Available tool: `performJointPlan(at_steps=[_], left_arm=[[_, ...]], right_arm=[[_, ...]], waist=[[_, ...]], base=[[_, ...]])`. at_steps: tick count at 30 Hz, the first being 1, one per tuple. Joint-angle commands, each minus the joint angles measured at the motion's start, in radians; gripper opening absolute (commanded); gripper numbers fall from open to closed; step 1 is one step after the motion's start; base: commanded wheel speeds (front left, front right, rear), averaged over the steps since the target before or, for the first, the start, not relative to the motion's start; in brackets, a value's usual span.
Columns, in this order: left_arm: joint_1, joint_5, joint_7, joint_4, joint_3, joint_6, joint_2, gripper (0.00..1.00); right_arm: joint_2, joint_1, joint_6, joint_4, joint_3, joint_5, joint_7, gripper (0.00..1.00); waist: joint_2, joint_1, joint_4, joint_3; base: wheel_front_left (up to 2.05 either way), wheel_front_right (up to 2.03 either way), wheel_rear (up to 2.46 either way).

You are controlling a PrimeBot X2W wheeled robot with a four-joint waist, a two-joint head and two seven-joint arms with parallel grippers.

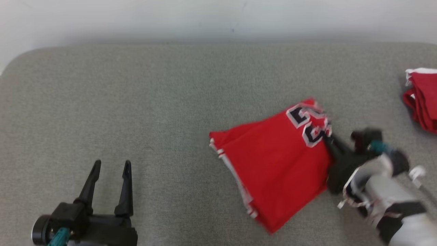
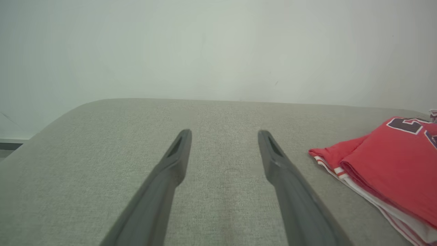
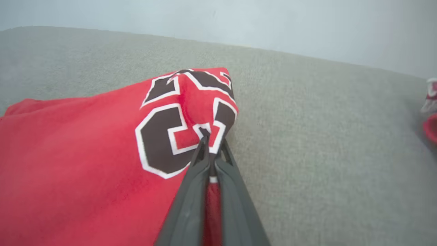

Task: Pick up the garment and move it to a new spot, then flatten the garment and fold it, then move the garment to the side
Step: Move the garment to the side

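The folded red jersey [image 1: 276,160] lies right of centre on the grey pad [image 1: 136,102], askew. Its numbered end points far-right, its white-trimmed edges face left, and its longer side runs near to far with the far end leaning left. The right gripper [image 1: 329,138] is pressed together, pinching the jersey's right edge at the number. The left gripper [image 1: 112,164] is spread over bare pad at near left. More red cloth [image 1: 423,99] sits far right.
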Motion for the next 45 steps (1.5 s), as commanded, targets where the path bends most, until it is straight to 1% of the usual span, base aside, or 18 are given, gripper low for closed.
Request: performJointPlan(at_steps=[1,5,8,9,14,18,20,25,32,36,41,42,43,44,45], left_arm=[[-0.034,-0.003,0.0,-0.011,-0.002,0.004,-0.004,1.0],[-0.082,-0.013,0.0,-0.03,-0.01,0.006,-0.007,1.0],[-0.121,-0.007,0.0,-0.051,-0.022,0.012,-0.008,1.0],[-0.121,-0.007,0.0,-0.051,-0.022,0.012,-0.008,1.0],[-0.178,-0.014,0.0,-0.085,-0.03,0.024,-0.009,1.0],[-0.199,-0.002,0.0,-0.114,-0.033,0.03,-0.009,1.0],[-0.202,0.006,0.0,-0.129,-0.029,0.031,-0.009,1.0],[-0.195,0.035,0.0,-0.163,-0.028,0.024,0.001,1.0],[-0.19,0.055,0.0,-0.218,-0.033,0.018,0.016,1.0],[-0.19,0.057,0.0,-0.236,-0.037,0.016,0.022,1.0],[-0.2,0.062,0.0,-0.241,-0.046,0.013,0.023,1.0],[-0.201,0.062,0.0,-0.24,-0.048,0.013,0.022,1.0],[-0.2,0.063,0.0,-0.24,-0.049,0.013,0.021,1.0],[-0.2,0.063,0.0,-0.237,-0.05,0.014,0.021,1.0],[-0.199,0.062,0.0,-0.235,-0.048,0.016,0.02,1.0]], right_arm=[[-0.052,-0.059,-0.003,-0.018,0.023,-0.006,0.01,0.0],[-0.157,-0.173,-0.003,-0.067,0.077,0.005,0.026,0.0],[-0.252,-0.243,-0.003,-0.109,0.109,0.021,0.039,0.0],[-0.252,-0.243,-0.003,-0.109,0.109,0.021,0.039,0.0],[-0.412,-0.322,-0.003,-0.178,0.122,0.077,0.057,0.0],[-0.514,-0.353,-0.003,-0.225,0.121,0.115,0.068,0.0],[-0.554,-0.369,-0.003,-0.241,0.113,0.13,0.072,0.0],[-0.627,-0.411,-0.003,-0.254,0.101,0.163,0.087,0.0],[-0.732,-0.467,-0.003,-0.231,0.111,0.179,0.119,0.0],[-0.76,-0.502,-0.003,-0.197,0.13,0.16,0.138,0.0],[-0.744,-0.533,-0.003,-0.122,0.168,0.128,0.151,0.0],[-0.74,-0.538,-0.003,-0.097,0.174,0.124,0.16,0.24],[-0.733,-0.541,-0.003,-0.071,0.178,0.119,0.171,0.88],[-0.727,-0.547,-0.003,-0.058,0.184,0.108,0.169,1.0],[-0.724,-0.56,-0.003,-0.041,0.183,0.098,0.156,1.0]], waist=[[-0.0001,-0.0001,-0.016,0.077],[-0.0001,-0.0001,-0.043,0.161],[-0.0001,-0.0001,-0.068,0.226],[-0.0001,-0.0001,-0.068,0.226],[-0.0001,-0.0001,-0.106,0.314],[-0.0001,-0.0001,-0.148,0.354],[-0.0001,-0.0001,-0.17,0.367],[-0.0001,-0.0001,-0.21,0.386],[-0.0001,-0.0001,-0.222,0.407],[-0.0001,-0.0001,-0.219,0.419],[-0.0001,-0.0001,-0.204,0.43],[-0.0001,-0.0001,-0.2,0.431],[-0.0001,-0.0001,-0.196,0.43],[-0.0001,-0.0001,-0.193,0.427],[-0.0001,-0.0001,-0.19,0.423]], base=[[0.0,0.0,0.0],[0.0,0.0,0.0],[0.0,0.0,0.0],[0.0,0.0,0.0],[0.0,0.0,0.0],[0.0,0.0,0.0],[0.0,0.0,0.0],[0.0,0.0,0.0],[0.0,0.0,0.0],[0.0,0.0,0.0],[0.0,0.0,0.0],[0.0,0.0,0.0],[0.0,0.0,0.0],[0.0,0.0,0.0],[0.0,0.0,0.0]])
